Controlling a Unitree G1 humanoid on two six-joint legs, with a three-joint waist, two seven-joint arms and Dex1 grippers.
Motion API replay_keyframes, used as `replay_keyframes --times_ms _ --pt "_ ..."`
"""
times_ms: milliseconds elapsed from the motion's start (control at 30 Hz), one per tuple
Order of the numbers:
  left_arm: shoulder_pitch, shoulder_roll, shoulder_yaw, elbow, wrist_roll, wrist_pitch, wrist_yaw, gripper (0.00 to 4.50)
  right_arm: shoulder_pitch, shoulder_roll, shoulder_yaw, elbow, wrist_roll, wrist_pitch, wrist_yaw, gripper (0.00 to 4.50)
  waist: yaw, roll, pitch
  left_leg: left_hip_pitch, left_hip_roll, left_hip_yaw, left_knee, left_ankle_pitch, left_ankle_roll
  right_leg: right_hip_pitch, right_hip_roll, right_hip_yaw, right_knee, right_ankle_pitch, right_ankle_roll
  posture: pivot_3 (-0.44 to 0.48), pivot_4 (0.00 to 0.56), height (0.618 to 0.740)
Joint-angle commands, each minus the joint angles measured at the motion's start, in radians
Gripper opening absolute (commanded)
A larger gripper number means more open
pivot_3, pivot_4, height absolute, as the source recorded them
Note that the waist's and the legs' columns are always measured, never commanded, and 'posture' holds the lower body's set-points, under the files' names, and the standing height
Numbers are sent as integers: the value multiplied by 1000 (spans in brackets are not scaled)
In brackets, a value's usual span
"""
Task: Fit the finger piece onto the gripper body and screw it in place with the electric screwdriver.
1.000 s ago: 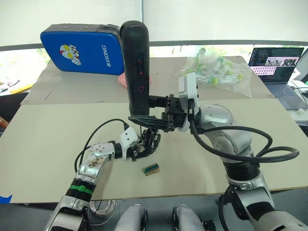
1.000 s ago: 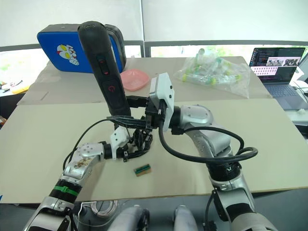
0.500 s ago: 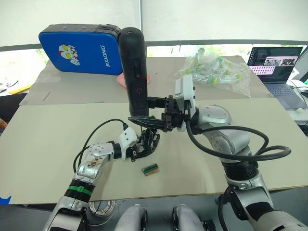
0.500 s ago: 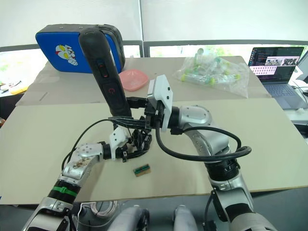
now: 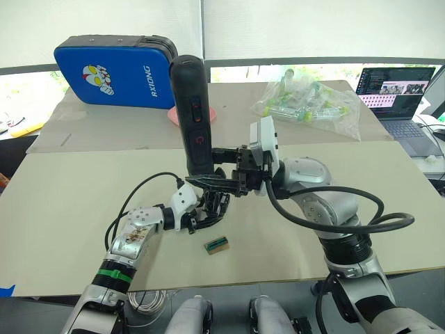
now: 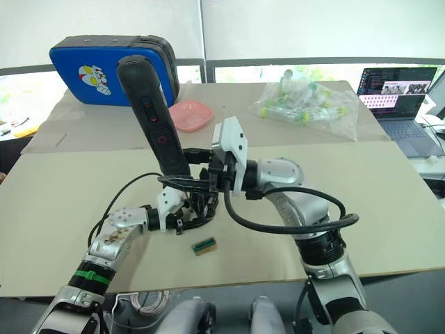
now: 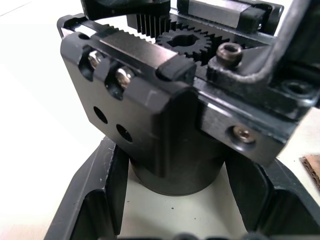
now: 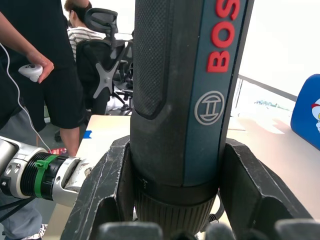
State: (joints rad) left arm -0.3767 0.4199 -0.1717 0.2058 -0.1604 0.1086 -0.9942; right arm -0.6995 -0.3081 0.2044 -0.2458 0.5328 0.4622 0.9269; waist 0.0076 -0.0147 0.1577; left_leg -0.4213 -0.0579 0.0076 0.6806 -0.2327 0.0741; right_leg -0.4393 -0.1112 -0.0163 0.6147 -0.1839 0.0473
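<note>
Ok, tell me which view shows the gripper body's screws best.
The left wrist view: the gripper body sits close up between the left gripper's fingers, with its gear teeth, screw heads and empty holes plain. In both eye views it is a small dark shape under the electric screwdriver, partly hidden by the grippers.

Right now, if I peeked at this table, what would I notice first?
Probably the electric screwdriver, standing tall mid-table, clamped in the right end effector. Right under it, the left end effector holds the gripper body on the table. Then the bright blue case at the far left edge.
</note>
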Motion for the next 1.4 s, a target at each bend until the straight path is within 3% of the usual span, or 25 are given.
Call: replay_keyframes --times_ms 33,1400 --pt "28 10 -19 -1 6 13 -12 2302 -18 10 -21 -52 22 -15 -1 1958 0 0 0 0 0 0 0 0 0 0 0 0 0 0 0 0 150 740" --pt "37 9 -20 1 6 14 -14 2302 -39 38 -33 -14 13 -33 -13 1958 -9 0 0 0 0 0 0 0 0 0 0 0 0 0 0 0 150 740"
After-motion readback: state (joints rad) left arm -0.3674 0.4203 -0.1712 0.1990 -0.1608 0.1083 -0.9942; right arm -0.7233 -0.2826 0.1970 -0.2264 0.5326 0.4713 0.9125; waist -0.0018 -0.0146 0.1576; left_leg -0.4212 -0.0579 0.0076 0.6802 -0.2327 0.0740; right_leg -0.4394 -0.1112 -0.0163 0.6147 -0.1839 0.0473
